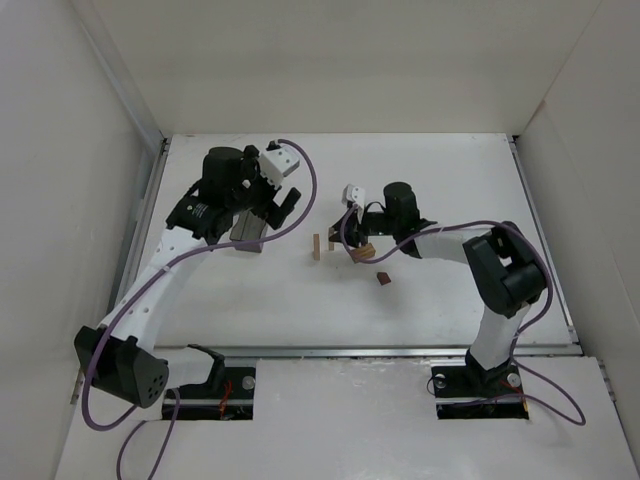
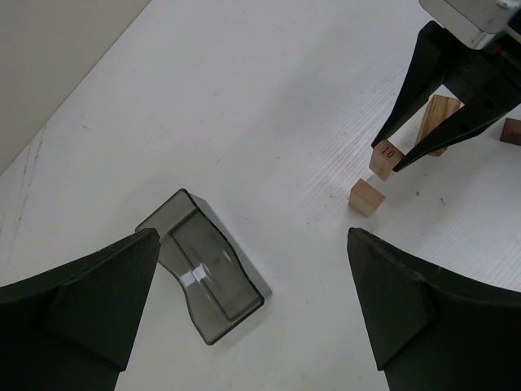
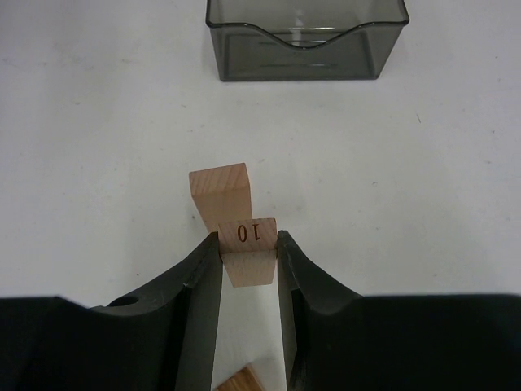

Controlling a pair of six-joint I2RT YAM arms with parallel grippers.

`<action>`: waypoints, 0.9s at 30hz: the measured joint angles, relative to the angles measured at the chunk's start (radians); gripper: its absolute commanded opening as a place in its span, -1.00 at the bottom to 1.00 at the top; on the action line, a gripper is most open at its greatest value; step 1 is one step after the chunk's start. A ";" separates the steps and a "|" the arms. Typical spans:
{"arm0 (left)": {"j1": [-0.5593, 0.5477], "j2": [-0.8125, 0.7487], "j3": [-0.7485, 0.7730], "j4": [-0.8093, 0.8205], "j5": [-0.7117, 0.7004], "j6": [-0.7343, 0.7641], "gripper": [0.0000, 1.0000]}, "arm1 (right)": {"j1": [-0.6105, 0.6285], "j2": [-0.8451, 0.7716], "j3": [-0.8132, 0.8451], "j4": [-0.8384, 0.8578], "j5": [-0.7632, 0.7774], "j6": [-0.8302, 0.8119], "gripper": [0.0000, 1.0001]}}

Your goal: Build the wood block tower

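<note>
My right gripper (image 3: pixel 248 248) is shut on a small light-tan wooden block marked "10" (image 3: pixel 247 234) and holds it low over the table. A second tan block (image 3: pixel 218 190) stands upright just beyond it. In the top view this upright (image 1: pixel 316 247) stands left of the right gripper (image 1: pixel 334 240). Another tan block (image 1: pixel 366 250) lies under the right wrist, and the dark reddish-brown block (image 1: pixel 382 279) lies nearer the front. My left gripper (image 2: pixel 252 236) is open and empty, above the table. In its view the held block (image 2: pixel 387 152) hangs beside the upright (image 2: pixel 367 196).
A dark translucent grey box (image 2: pixel 203 265) lies on the table under my left gripper (image 1: pixel 280 210). It also shows in the top view (image 1: pixel 246 234) and at the far edge of the right wrist view (image 3: pixel 305 37). White walls enclose the table on three sides.
</note>
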 measured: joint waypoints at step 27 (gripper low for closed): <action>0.012 0.036 0.001 0.000 0.023 -0.005 1.00 | 0.001 0.057 -0.013 -0.039 -0.040 -0.213 -1.00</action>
